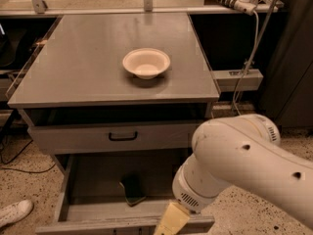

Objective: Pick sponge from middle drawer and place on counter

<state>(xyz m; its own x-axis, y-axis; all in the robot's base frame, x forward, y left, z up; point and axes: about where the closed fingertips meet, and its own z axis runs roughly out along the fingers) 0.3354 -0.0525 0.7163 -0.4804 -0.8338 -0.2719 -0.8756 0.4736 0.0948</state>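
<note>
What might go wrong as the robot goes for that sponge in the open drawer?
The gripper hangs low at the open drawer's front edge, right of the sponge; it might bump that edge. The sponge lies flat, so it may slip. Placing it, the arm might knock the bowl on the counter.
</note>
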